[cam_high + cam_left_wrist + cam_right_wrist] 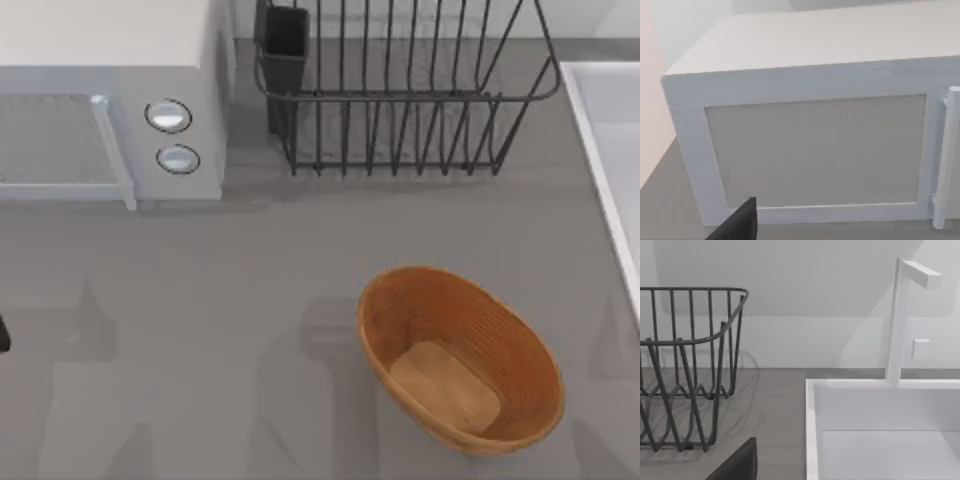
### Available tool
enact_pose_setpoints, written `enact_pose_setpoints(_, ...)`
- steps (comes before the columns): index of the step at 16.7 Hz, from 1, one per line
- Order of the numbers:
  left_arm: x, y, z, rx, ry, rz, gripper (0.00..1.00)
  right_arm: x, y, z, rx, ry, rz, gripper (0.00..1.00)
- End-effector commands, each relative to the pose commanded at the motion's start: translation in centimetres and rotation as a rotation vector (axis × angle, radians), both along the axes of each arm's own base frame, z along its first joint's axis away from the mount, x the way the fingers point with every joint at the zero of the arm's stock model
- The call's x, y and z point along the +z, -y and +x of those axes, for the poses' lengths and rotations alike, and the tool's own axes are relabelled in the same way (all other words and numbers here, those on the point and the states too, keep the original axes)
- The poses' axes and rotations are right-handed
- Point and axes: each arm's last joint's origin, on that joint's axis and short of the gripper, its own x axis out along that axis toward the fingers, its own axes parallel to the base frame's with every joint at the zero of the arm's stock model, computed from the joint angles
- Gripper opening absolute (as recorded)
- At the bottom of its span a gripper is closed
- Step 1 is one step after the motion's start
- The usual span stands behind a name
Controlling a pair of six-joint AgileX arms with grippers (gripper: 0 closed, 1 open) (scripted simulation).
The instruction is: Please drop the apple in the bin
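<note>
Orange-brown, the oval ribbed woven bin (460,360) sat right of centre while both parked grippers' finger states could not be told.

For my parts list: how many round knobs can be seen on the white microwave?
2. Both round silver knobs sit on the white box-shaped microwave at the top view's upper left: one knob directly above the other, beside the door handle.
</note>
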Motion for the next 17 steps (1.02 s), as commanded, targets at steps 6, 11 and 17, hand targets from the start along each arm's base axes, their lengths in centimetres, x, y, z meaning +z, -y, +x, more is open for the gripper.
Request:
enact_pose_setpoints(6, 2.0, -3.4, 5.1, -0.023, -0.472, 0.083, 1.0, 0.0, 0.0, 0.0, 0.0, 0.0, 0.0, 1.0)
enact_pose_setpoints(11, -0.1, -7.7, 10.4, -0.2, -0.836, 0.055, 1.0, 0.0, 0.0, 0.0, 0.0, 0.0, 0.0, 1.0)
enact_pose_setpoints(17, -3.3, -11.9, 15.1, -0.414, -1.003, 0.057, 1.0, 0.0, 0.0, 0.0, 0.0, 0.0, 0.0, 1.0)
